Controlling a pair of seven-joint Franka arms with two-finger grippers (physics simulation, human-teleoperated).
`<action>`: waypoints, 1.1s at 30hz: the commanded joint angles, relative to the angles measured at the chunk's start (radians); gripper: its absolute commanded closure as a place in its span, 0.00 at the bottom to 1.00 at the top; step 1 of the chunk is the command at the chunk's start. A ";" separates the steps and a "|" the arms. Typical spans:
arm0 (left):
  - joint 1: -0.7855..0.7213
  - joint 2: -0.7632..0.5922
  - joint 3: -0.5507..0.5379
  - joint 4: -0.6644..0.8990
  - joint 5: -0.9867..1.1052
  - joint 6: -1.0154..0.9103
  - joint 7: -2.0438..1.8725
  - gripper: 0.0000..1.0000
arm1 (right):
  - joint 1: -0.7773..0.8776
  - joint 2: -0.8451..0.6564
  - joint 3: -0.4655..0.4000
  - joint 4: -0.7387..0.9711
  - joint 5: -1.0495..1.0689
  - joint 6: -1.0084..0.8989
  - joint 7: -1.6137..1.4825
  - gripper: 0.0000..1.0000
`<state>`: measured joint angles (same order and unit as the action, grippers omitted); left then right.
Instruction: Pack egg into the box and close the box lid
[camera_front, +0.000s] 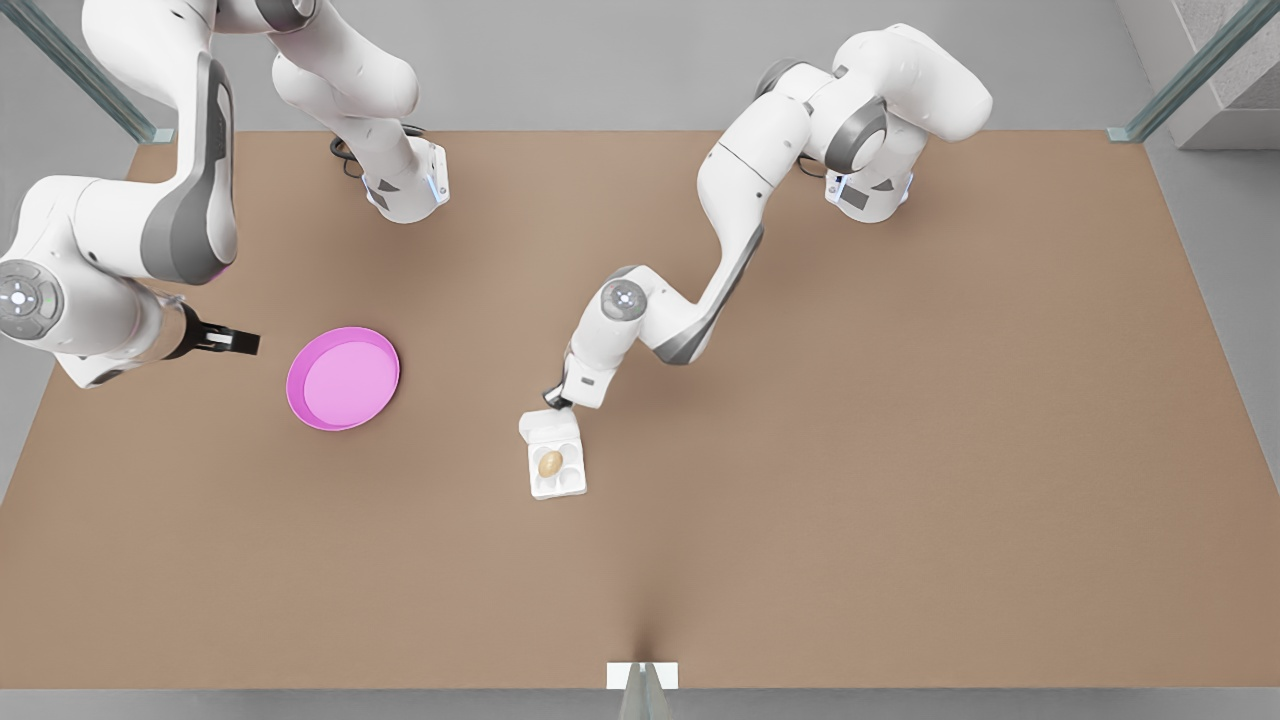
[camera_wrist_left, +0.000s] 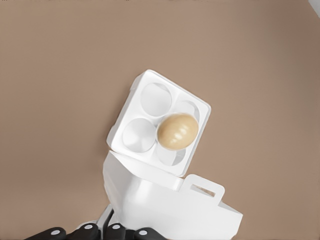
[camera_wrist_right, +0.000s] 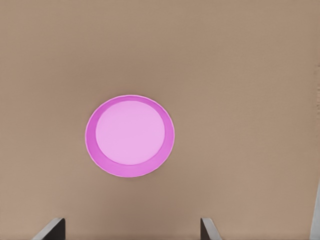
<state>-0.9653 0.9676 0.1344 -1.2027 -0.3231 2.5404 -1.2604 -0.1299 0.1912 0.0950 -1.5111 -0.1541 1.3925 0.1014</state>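
The tan egg (camera_front: 550, 463) (camera_wrist_left: 177, 131) rests on the ridge between two cups of the white box (camera_front: 574, 487) (camera_wrist_left: 146, 79) near the table's middle. The box lid (camera_front: 550, 428) (camera_wrist_left: 165, 205) stands raised on its hinge at the carton's far edge, tilted up off the table. My left gripper (camera_front: 556, 398) is right behind the lid, low and against its outer face. My right gripper (camera_front: 240, 343) (camera_wrist_right: 131, 231) hangs open and holds nothing. It waits at the front view's left, beside the pink plate.
A round pink plate (camera_front: 343, 378) (camera_wrist_right: 130, 136) lies on the brown table (camera_front: 900, 450), on the front view's left, well apart from the carton. The two arm bases stand along the far edge.
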 joint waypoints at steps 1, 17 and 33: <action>0.002 0.002 0.002 0.003 -0.001 -0.005 -0.036 0.79 | -0.001 0.001 0.000 0.000 -0.002 -0.003 -0.017 0.00; 0.017 0.002 0.024 0.005 -0.001 -0.006 -0.019 0.79 | 0.003 0.004 0.000 -0.003 -0.002 -0.018 -0.017 0.00; 0.002 0.022 0.031 0.075 -0.001 -0.006 -0.057 0.79 | 0.003 0.004 0.000 -0.001 -0.004 -0.023 -0.017 0.00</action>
<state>-0.9638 0.9896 0.1634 -1.1295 -0.3244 2.5326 -1.2930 -0.1269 0.1959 0.0950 -1.5129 -0.1584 1.3709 0.0870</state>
